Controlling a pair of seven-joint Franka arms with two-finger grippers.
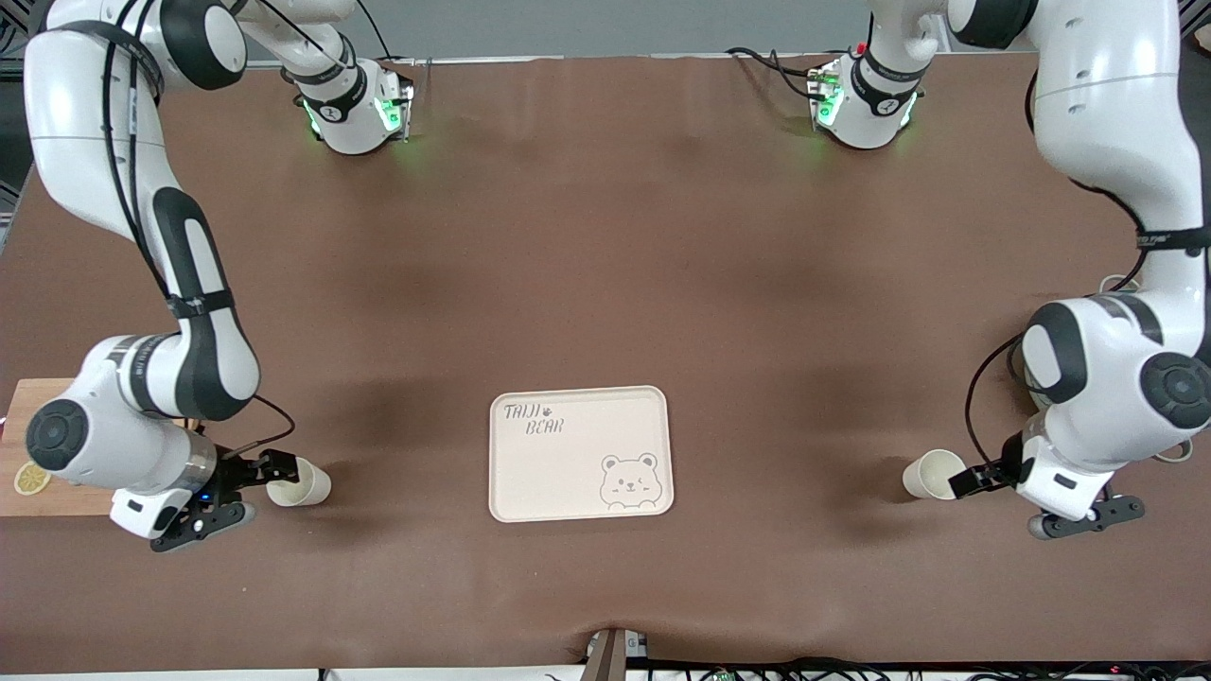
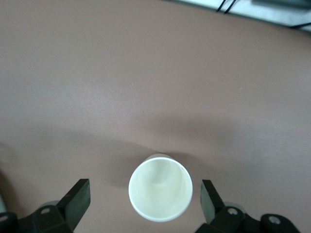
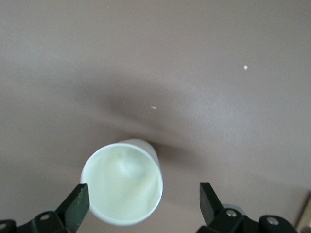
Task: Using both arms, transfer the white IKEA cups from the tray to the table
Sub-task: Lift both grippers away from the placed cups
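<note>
White IKEA cups stand upright on the brown bench (image 1: pixel 605 236), one (image 1: pixel 301 482) below the released right tool (image 1: pixel 270 484), the other (image 1: pixel 932 473) below the released left tool (image 1: pixel 974 478).

Matt brown cloth table (image 1: pixel 605 236)

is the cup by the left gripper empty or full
Empty: the left wrist view looks straight into the cup and shows only its bare cream inside.

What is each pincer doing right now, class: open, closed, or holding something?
Left pincer: open above a small cream-white round cup, not gripping.
Right pincer: open beside another small cream-white cup.
</note>
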